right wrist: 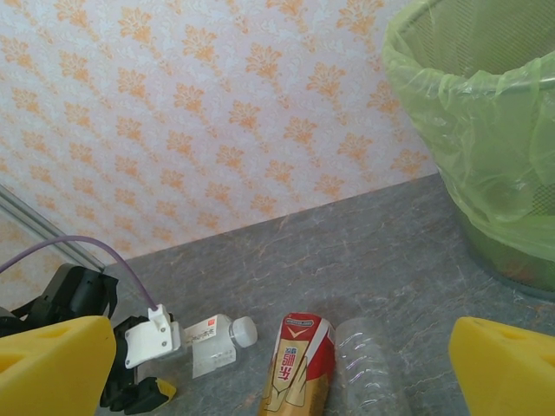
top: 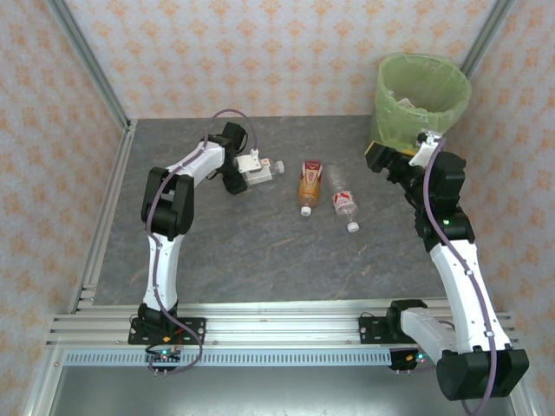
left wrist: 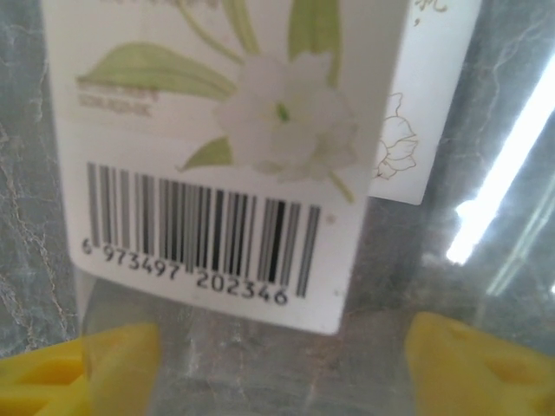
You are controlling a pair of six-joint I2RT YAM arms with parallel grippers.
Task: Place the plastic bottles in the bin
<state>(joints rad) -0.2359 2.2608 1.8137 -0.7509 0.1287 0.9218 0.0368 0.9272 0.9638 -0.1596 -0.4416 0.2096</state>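
At the table's 11 o'clock: left arm addresses a bottle, right arm stands by the bin.

Top view: the left arm is folded at the elbow, and the left gripper (top: 250, 172) points toward 3 o'clock, straddling a white-labelled bottle (top: 269, 168). An orange-labelled bottle (top: 310, 185) and a red-labelled bottle (top: 344, 201) lie at centre, and the bin (top: 390, 121) stands at 1 o'clock. Left wrist view: the fingers (left wrist: 104, 364) flank the clear body, but contact cannot be told. The bottle is judged light, thin-walled and slippery, so grip mid-body. Right wrist view: the right gripper (right wrist: 277, 368) is spread wide and empty.
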